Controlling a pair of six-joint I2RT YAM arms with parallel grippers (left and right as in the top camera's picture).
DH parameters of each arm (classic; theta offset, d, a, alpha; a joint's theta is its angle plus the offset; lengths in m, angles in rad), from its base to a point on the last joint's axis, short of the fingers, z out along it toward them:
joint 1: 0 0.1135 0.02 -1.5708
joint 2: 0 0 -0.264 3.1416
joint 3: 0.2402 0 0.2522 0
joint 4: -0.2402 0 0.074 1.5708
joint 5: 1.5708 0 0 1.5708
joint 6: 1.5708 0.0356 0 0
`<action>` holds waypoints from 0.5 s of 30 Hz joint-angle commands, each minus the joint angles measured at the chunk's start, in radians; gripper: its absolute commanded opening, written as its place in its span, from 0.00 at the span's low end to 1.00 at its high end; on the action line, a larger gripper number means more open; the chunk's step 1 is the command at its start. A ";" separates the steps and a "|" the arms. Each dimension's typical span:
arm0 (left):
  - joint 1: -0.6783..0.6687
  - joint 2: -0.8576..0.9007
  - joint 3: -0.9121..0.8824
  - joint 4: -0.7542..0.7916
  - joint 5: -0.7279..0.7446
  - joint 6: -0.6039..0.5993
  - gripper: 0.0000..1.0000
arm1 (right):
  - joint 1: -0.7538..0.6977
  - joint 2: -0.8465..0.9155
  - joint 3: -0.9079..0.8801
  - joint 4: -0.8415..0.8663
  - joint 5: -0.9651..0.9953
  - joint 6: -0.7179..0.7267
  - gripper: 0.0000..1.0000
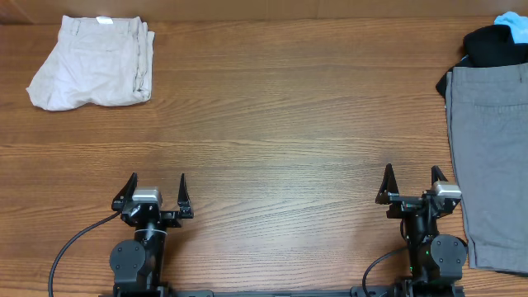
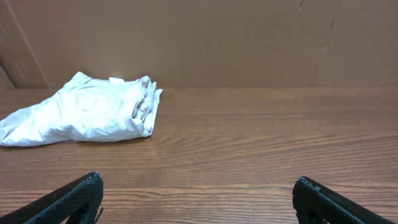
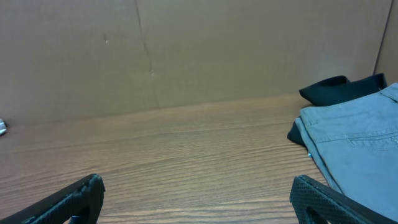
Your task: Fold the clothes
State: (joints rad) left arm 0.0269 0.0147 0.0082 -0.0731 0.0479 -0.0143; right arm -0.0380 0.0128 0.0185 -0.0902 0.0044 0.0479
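The grey shorts lie flat along the table's right edge, waistband toward the back; they also show at the right of the right wrist view. My right gripper is open and empty just left of the shorts, near the front edge; its fingers frame bare wood in the right wrist view. My left gripper is open and empty at the front left, far from the shorts; the left wrist view shows bare wood between its fingers.
Folded cream-beige shorts lie at the back left, also in the left wrist view. A black shirt lies at the back right above the grey shorts, with a blue item at the corner. A brown wall backs the table.
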 commanded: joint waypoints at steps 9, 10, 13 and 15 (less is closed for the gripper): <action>0.006 -0.010 -0.003 -0.002 -0.006 0.026 1.00 | -0.003 -0.010 -0.011 0.007 0.005 -0.007 1.00; 0.006 -0.010 -0.003 -0.002 -0.006 0.026 1.00 | -0.003 -0.010 -0.011 0.007 0.005 -0.007 1.00; 0.006 -0.010 -0.003 -0.002 -0.006 0.026 1.00 | -0.003 -0.010 -0.011 0.031 -0.005 -0.003 1.00; 0.006 -0.010 -0.003 -0.002 -0.006 0.026 1.00 | -0.003 -0.010 -0.011 0.050 -0.063 0.045 1.00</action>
State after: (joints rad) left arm 0.0269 0.0147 0.0082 -0.0731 0.0479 -0.0143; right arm -0.0380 0.0128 0.0185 -0.0582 -0.0051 0.0551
